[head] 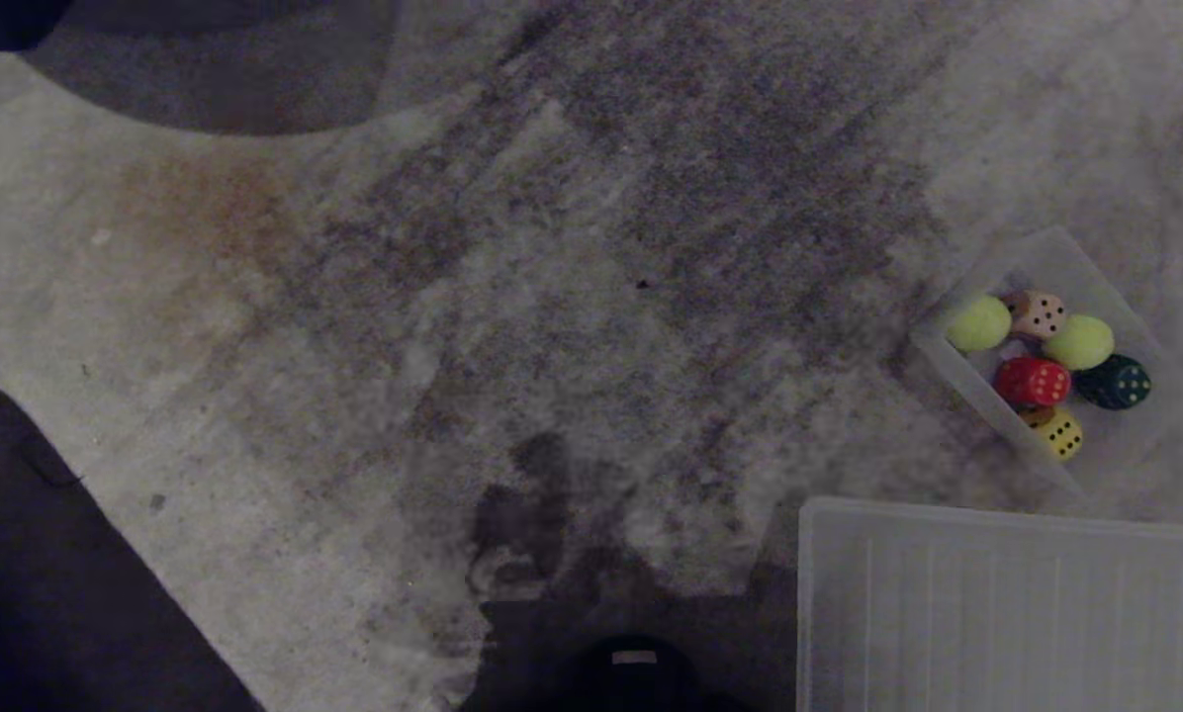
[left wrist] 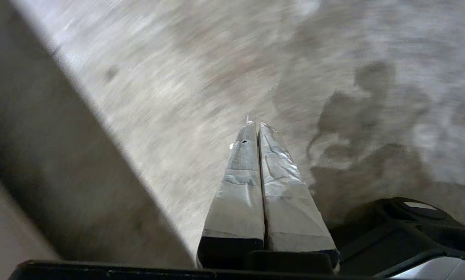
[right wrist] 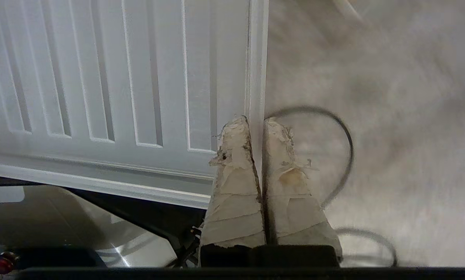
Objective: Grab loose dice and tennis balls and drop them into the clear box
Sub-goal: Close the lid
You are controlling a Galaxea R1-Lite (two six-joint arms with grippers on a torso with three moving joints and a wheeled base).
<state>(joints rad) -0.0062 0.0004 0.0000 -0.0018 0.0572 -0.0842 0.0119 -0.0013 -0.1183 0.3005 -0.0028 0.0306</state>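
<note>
Nearest the robot, the ribbed panel (head: 1007,603) sits up off the carpet (head: 453,297), and everything else is placed from it. The right pincer (right wrist: 257,122) hangs just over the panel's edge, its taped fingers pressed together and empty; a dark cable (right wrist: 343,155) loops on the carpet beside that edge. The left pincer (left wrist: 256,126) is off to the panel's far side, over bare carpet, fingers also pressed together with nothing between them.

Just beyond the panel's far edge sits the clear box (head: 957,381), set at an angle. Inside it, closest to the panel, is the yellow die (head: 1058,433); behind that the red die (head: 1033,381) and the green die (head: 1114,383); farther still two tennis balls (head: 978,323) (head: 1079,342) with the beige die (head: 1037,313) between them.
</note>
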